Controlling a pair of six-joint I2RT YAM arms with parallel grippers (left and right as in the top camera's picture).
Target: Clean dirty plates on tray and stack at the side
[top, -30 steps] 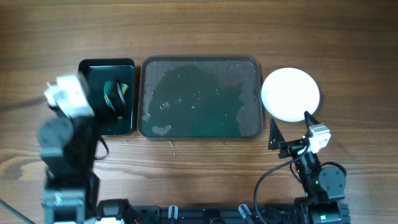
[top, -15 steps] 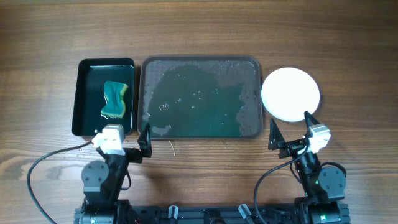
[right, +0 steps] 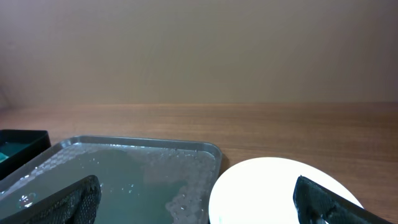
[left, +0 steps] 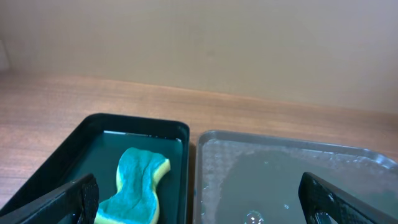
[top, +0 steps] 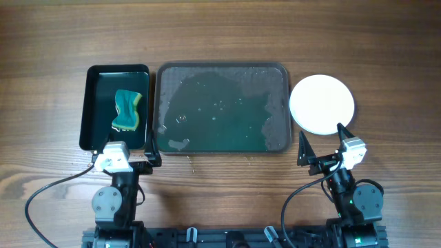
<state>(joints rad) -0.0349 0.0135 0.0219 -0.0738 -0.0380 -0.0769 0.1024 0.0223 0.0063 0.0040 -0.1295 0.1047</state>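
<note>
The left arm (top: 112, 203) and the right arm (top: 360, 200) are mostly black with round joint housings, and each has a white boxy block near the wrist. A thin black cable (top: 52, 181) loops out from the left arm. Another cable (top: 288, 200) curves beside the right arm, which shows a small green light (top: 354, 203). The fingers (left: 68, 199) are black, tapered and finely ribbed.

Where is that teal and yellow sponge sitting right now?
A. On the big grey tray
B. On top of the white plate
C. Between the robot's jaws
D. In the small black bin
D: the sponge lies inside the black bin, which stands just left of the grey tray.
</note>
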